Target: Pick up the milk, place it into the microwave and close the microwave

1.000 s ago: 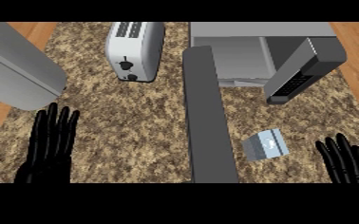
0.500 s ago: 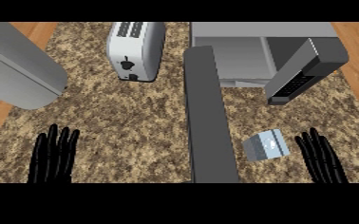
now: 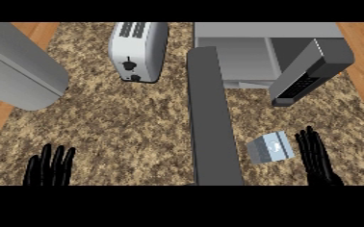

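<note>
The milk (image 3: 271,148), a small grey-blue carton, lies on the speckled counter at the lower right. My right hand (image 3: 316,157) is just to its right, fingers straight and pointing up, open, a small gap from the carton. The microwave (image 3: 249,53) stands at the upper right with its cavity showing and its dark door (image 3: 211,120) swung open toward me. My left hand (image 3: 50,166) shows at the lower left edge, open, fingers up, holding nothing.
A white toaster (image 3: 138,50) stands at the top centre-left. A large grey slanted object (image 3: 25,72) fills the left edge. The microwave's control panel (image 3: 310,72) juts out at the right. Wooden floor shows at the top corners.
My right hand has moved left toward the milk carton. My left hand has dropped lower toward the bottom edge. The carton has not moved.
</note>
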`<state>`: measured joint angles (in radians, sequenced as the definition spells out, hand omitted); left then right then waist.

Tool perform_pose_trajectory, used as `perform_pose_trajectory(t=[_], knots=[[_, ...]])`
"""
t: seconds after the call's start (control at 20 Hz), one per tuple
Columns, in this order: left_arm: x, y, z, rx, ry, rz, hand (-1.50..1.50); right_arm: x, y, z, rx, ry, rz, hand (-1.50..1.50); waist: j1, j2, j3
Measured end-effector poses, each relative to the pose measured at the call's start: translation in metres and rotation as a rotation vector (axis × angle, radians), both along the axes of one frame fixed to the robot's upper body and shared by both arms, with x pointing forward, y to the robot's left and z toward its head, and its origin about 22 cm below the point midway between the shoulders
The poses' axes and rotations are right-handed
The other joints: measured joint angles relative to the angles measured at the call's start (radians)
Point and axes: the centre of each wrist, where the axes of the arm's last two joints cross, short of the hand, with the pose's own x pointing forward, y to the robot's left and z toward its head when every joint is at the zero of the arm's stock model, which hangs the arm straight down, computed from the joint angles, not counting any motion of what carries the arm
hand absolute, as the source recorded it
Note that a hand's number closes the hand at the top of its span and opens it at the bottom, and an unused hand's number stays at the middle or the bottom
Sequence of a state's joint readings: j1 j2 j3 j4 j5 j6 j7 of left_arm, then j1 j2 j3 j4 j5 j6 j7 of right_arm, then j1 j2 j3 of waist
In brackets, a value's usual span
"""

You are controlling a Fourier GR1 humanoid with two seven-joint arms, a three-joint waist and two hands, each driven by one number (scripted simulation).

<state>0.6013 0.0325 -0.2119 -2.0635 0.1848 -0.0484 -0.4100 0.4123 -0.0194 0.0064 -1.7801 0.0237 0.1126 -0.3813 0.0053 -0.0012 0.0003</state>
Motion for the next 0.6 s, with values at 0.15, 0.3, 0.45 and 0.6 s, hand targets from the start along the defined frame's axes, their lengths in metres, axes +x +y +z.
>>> perform_pose_trajectory(t=[0.15,0.3,0.45,0.6], knots=[[-0.003,0.0,-0.006,0.005,0.006,-0.004,-1.5,0.008,-0.006,-0.019,-0.011,0.014,-0.033,-1.5,0.0,0.0,0.0],[-0.005,0.002,-0.008,0.0,0.007,-0.005,-1.5,0.014,-0.013,-0.038,-0.022,0.026,-0.048,-1.5,0.001,0.001,0.0],[-0.005,0.007,-0.013,0.001,0.005,-0.002,-1.5,0.018,-0.017,-0.059,-0.032,0.032,-0.05,-1.5,0.0,0.001,0.0],[-0.008,0.009,-0.01,0.002,0.005,-0.002,-1.5,0.021,-0.023,-0.073,-0.04,0.029,-0.05,-1.5,0.0,0.001,0.0]])
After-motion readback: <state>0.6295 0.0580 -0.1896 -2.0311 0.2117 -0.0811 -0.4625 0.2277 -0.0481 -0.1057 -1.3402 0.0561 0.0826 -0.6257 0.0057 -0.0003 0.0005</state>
